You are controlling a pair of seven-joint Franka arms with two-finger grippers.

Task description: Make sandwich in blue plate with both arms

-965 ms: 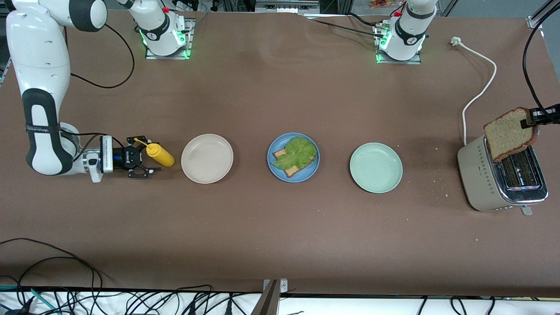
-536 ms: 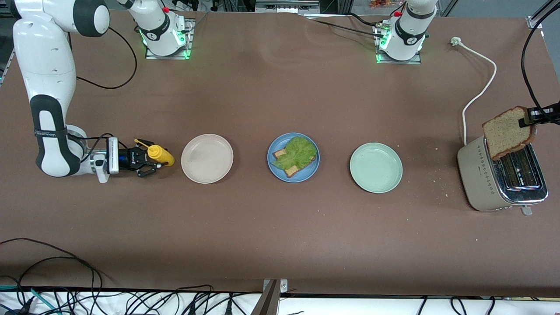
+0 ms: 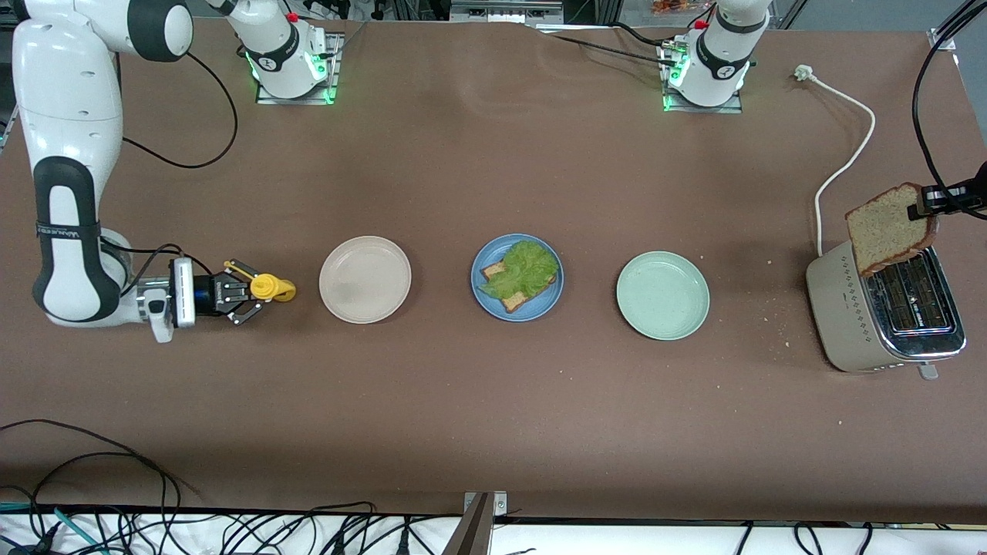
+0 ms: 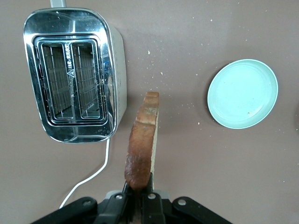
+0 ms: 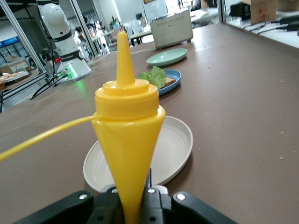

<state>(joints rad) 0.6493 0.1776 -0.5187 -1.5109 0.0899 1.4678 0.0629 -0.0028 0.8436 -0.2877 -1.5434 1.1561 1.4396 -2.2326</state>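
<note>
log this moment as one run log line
left hand: shut on toast slice over toaster | right hand: shut on yellow bottle | blue plate: toast plus lettuce

Setting identified as a robotics lab. Two white arms are bolted to metal base plates (image 3: 296, 94) with green indicator lights at one edge of a brown-covered counter (image 3: 493, 401). Loose black cables (image 3: 116, 524) are bundled along the counter's nearer edge. Aluminium framing (image 5: 18, 42) and further workbenches are seen in the right wrist view; what may be people are noted there, indistinct.
</note>
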